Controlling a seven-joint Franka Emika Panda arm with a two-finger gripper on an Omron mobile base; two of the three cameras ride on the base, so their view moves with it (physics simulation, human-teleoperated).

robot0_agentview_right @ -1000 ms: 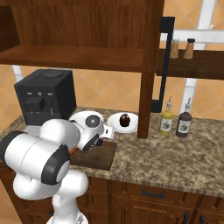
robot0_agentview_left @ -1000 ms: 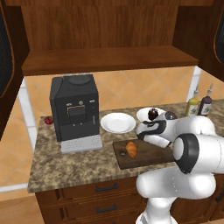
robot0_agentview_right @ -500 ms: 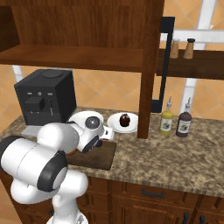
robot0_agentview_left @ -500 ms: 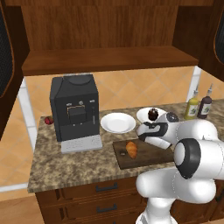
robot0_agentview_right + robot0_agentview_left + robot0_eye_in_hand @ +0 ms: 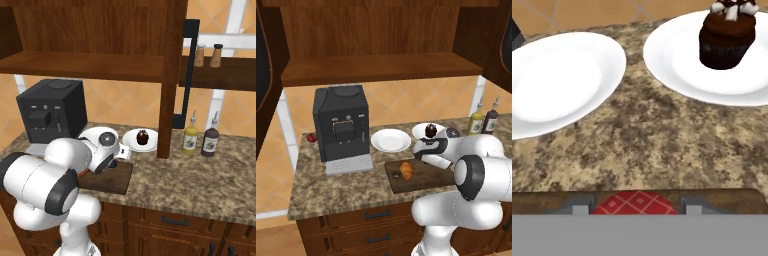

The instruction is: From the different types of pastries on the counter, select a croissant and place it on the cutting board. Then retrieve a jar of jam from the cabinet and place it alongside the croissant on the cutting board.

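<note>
Red checked jar lid (image 5: 635, 203) between open gripper (image 5: 635, 207) fingertips in hand view — left base view instead shows golden crescent croissant (image 5: 406, 170) on dark wooden cutting board (image 5: 428, 176), speckled granite counter (image 5: 331, 187).

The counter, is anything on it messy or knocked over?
Nothing stands out. The croissant lies flat on the cutting board, the chocolate pastry sits upright on its plate, both bottles stand straight, and the gripper has let go of the jam jar.

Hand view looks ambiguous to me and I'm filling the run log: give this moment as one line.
croissant: on cutting board | gripper: open around jam jar, low over board | chocolate pastry: on white plate
</note>
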